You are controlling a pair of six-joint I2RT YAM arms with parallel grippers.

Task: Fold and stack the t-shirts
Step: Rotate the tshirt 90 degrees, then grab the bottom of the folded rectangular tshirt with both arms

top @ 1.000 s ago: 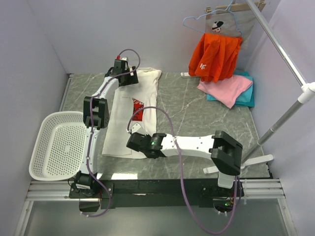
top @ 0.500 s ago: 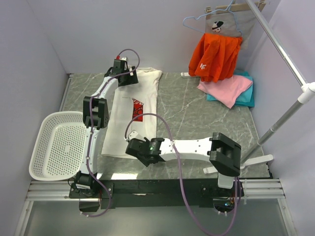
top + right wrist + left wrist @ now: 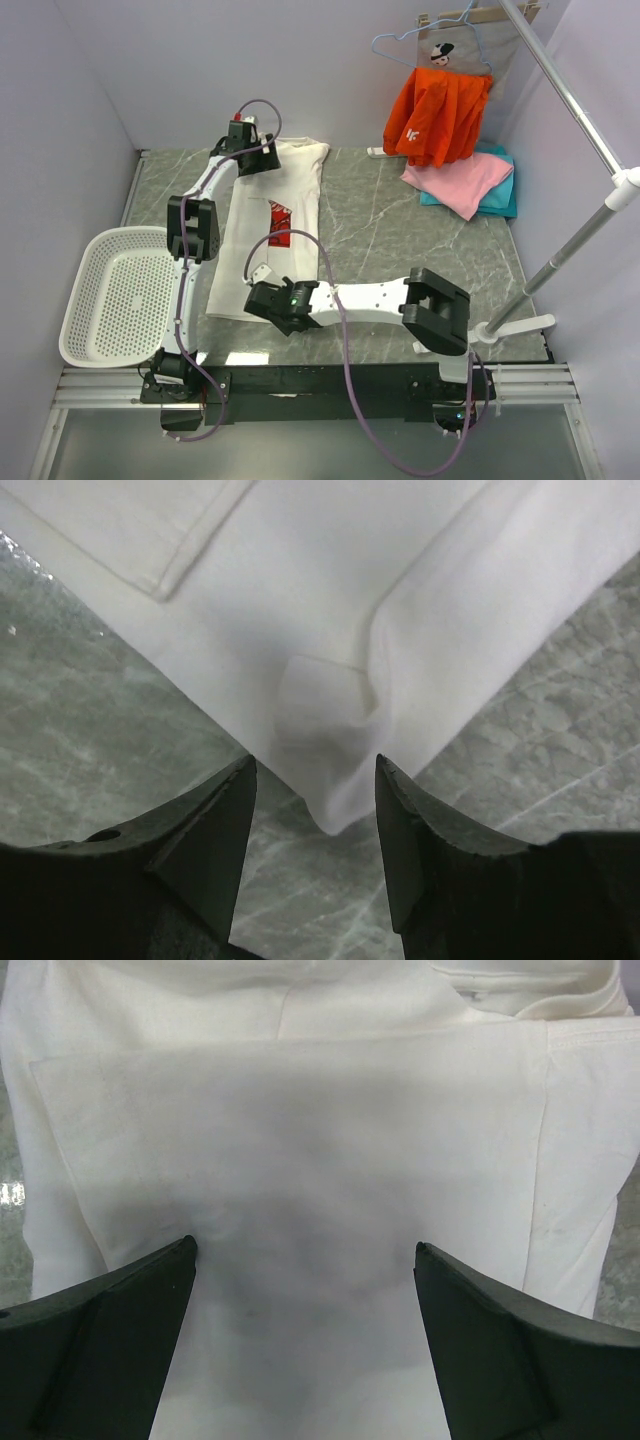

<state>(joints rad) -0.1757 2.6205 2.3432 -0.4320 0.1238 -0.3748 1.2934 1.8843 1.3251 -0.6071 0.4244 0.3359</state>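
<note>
The white cotton t-shirt with the red square chest print lies as a long, narrow folded strip on the left half of the grey marbled table, its collar end farthest from me. The plain pink t-shirt and the teal one beneath it sit well apart, at the far right corner.

My right hand is at the near corner of the white shirt. Its fingers are parted about halfway, and the puckered corner of the cloth lies between them, unclamped. My left hand hovers over the far end, spread wide and holding nothing.

I judge this cloth to be light, limp and layered. It will sag and drag rather than hold a shape, and a pinch that catches only the top layer would peel the fold open. So I would take each end at a corner or hem, biting through every layer. I would lift both ends together to keep the strip from twisting.
</note>
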